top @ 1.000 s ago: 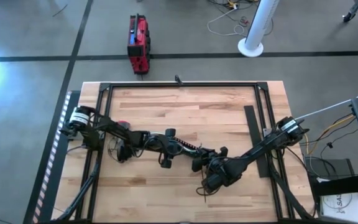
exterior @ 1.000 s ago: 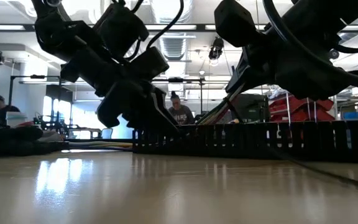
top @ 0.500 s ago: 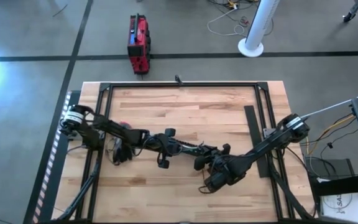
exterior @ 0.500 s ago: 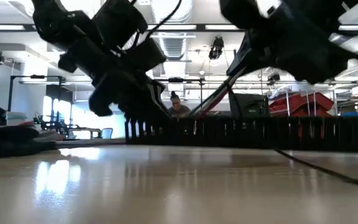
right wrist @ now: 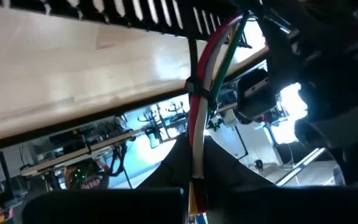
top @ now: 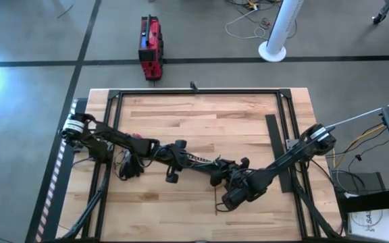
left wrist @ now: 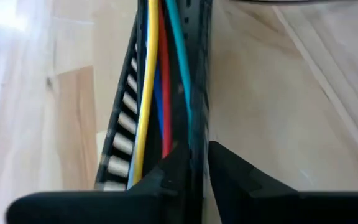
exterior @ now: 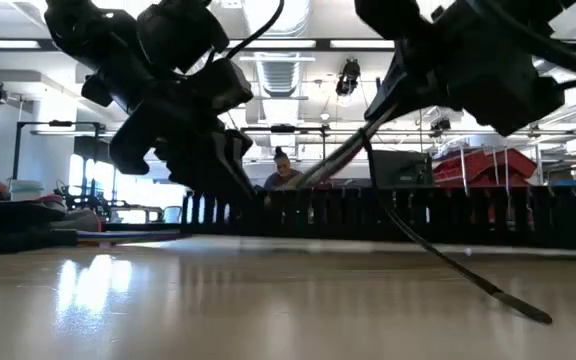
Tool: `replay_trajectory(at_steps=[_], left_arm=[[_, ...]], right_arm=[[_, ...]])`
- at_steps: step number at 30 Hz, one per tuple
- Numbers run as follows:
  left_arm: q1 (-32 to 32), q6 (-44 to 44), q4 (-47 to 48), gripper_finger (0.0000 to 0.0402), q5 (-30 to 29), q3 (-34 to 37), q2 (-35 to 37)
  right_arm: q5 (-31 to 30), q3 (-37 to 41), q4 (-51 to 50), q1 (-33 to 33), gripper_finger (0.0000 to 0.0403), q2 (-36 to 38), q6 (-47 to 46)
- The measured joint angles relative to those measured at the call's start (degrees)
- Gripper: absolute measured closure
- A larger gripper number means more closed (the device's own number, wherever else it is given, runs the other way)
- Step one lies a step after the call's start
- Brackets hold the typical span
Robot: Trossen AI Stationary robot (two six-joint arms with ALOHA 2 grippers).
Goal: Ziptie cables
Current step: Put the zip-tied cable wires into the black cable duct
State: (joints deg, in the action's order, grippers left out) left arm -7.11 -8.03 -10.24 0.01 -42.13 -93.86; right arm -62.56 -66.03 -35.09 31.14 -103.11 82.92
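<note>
cables (left wrist: 151, 74): thin yellow, blue, red and teal wires, held up off the tabletop (top: 201, 115) near its middle, running between my two tools.
beside cables: black perforated bar (left wrist: 122, 134) lies right against the wires in the left wrist view; not the thing to tie.
ziptie (right wrist: 193, 87): thin black strip, looks already looped round the bundle just past my right tool. In the low view a long thin tail (exterior: 468, 272) hangs down, tip touching or nearly touching the tabletop; I can't tell which.
left tool (left wrist: 197, 155): closed on the side wall of the black perforated bar, wires beside the fingers, not between them.
right tool (right wrist: 196, 158): closed on the cables from the other side, wires run straight out between the fingers.
handling, cables: light, soft and floppy. My guess is they sag or fan apart unless both tools hold them taut.
handling, ziptie: very light, springy, slick plastic, easy to lose from a pinch.
where to hold: cables close on either side of the loop; ziptie by the free tail, well back from the tip.
risk: a pull on the tail could drag the loop along the wires.
step: judged mid-tie, loop on, not cinched as far as I can see.
background: a person sits far behind the tabletop, not involved.
</note>
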Motion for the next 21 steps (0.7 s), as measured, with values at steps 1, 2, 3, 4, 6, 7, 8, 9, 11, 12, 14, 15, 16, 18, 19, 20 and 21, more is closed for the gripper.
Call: replay_trajectory(at_steps=[1,2,3,4,6,7,8,9,11,12,14,15,16,18,19,20,21], left_arm=[[0.0,0.1,0.2,0.0352,0.7,0.0,0.0],[0.0,0.2,0.3,0.0346,1.2,0.0,0.0],[0.0,0.2,0.4,0.0341,1.6,0.0,0.0],[0.0,0.2,0.5,0.0337,1.9,0.0,0.0],[0.0,0.2,0.3,0.0328,2.2,-0.1,0.0],[0.0,0.2,0.2,0.0324,2.2,-0.1,0.0],[0.0,0.2,0.2,0.0321,2.2,-0.1,0.0],[0.0,0.2,0.2,0.0318,2.2,-0.1,0.0],[0.0,0.2,0.2,0.0313,2.2,-0.1,0.0],[0.0,0.1,0.2,0.0312,2.2,-0.1,0.0],[0.0,0.1,0.3,0.0312,2.2,-0.1,0.0],[0.0,0.1,0.5,0.0315,1.9,-0.1,0.0],[0.0,0.1,0.7,0.0319,1.4,-0.1,0.0],[0.0,0.0,1.4,0.0334,0.7,-0.1,0.0],[0.0,0.0,1.8,0.0345,0.6,-0.1,0.0],[0.0,0.0,2.3,0.0358,0.5,-0.1,0.1],[0.0,-0.1,2.7,0.0371,0.5,-0.1,0.1]], right_arm=[[0.1,0.0,0.0,0.0,0.0403,-0.4,0.0],[0.1,0.0,0.1,-0.1,0.0403,-0.6,0.0],[0.4,0.0,0.2,-0.1,0.0403,-0.6,0.0],[0.5,0.0,0.4,-0.1,0.0403,-0.6,0.0],[0.5,0.0,1.1,-0.3,0.0403,-0.6,0.0],[0.5,0.0,1.2,-0.4,0.0403,-0.6,0.0],[0.5,0.0,1.2,-0.5,0.0403,-0.6,0.0],[0.5,0.0,1.2,-0.6,0.0403,-0.6,0.0],[0.5,0.0,1.3,-0.8,0.0403,-0.6,0.0],[0.5,0.0,1.3,-0.9,0.0403,-0.6,0.0],[0.5,0.0,1.3,-1.1,0.0403,-0.6,0.0],[0.3,0.0,1.3,-1.2,0.0403,-0.6,0.0],[-0.1,0.0,1.4,-1.2,0.0403,-0.6,0.0],[-0.5,0.0,1.5,-1.2,0.0403,-0.6,0.0],[-0.5,0.0,1.5,-1.1,0.0403,-0.6,0.0],[-0.5,0.0,1.5,-1.0,0.0403,-0.6,0.0],[-0.4,0.0,1.5,-0.8,0.0403,-0.6,0.0]])
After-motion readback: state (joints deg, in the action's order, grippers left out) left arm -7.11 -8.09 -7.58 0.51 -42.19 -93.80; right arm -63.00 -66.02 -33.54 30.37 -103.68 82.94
